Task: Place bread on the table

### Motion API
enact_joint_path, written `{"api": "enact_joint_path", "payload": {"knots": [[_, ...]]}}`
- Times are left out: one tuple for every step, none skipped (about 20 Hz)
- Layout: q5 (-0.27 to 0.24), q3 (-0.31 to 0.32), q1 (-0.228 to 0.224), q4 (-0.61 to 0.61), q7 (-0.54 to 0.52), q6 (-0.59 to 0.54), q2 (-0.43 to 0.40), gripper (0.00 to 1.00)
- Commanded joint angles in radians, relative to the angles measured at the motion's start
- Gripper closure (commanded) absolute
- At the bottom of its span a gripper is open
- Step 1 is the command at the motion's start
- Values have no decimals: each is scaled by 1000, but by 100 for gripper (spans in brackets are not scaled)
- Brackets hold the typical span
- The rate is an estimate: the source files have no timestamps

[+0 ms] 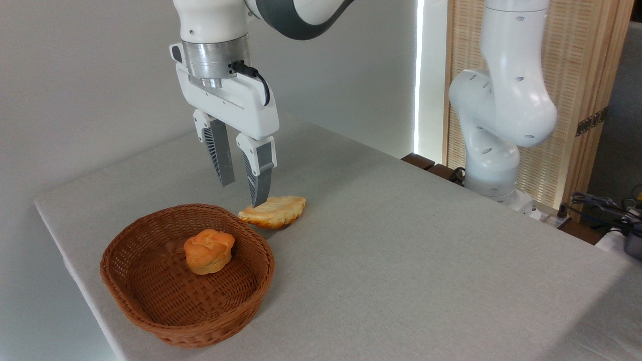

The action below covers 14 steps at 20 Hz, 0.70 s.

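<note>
A wide tabletop (401, 260) covered in light grey cloth fills most of the scene, running from the lower left to the far right against a plain pale wall. A white robot arm (501, 100) rises from its base at the far right edge of the tabletop, arches out of sight at the top, and comes down again at upper left. There it ends in a pincer (243, 193) pointing straight down, its two grey ribbed fingers (220, 155) parted by a moderate gap and holding nothing. Below it, near the left end of the tabletop, sits a brown woven wicker basket (150, 301), round and shallow. The bread (208, 251), a small orange-golden bun with a lumpy knotted top, rests inside the basket, toward its far side. Just beyond the basket's rim, a flatter, paler scalloped pastry (275, 211) lies on the cloth, and the tip of the right-hand finger overlaps its left end.
</note>
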Motion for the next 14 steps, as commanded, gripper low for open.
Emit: {"api": "enact_joint_path", "payload": {"knots": [[-3, 6, -6, 11, 5, -18, 5, 0], [-3, 6, -6, 11, 5, -12, 8, 0], [-3, 6, -6, 11, 3, -8, 14, 0], [-4, 6, -6, 12, 3, -6, 19, 0], [-14, 6, -6, 12, 3, -5, 28, 0], [-15, 3, -6, 12, 3, 3, 36, 0], [-15, 2, -6, 12, 3, 15, 42, 0], [-17, 0, -12, 12, 2, 50, 48, 0], [-18, 0, -14, 11, 2, 75, 50, 0], [-21, 0, -16, 3, 2, 116, 60, 0], [-32, -1, -17, 4, 2, 141, 80, 0], [-38, -1, -17, 5, 2, 152, 89, 0], [-44, -3, -17, 5, 2, 181, 102, 0], [-44, -6, -19, 3, 2, 214, 116, 0]]}}
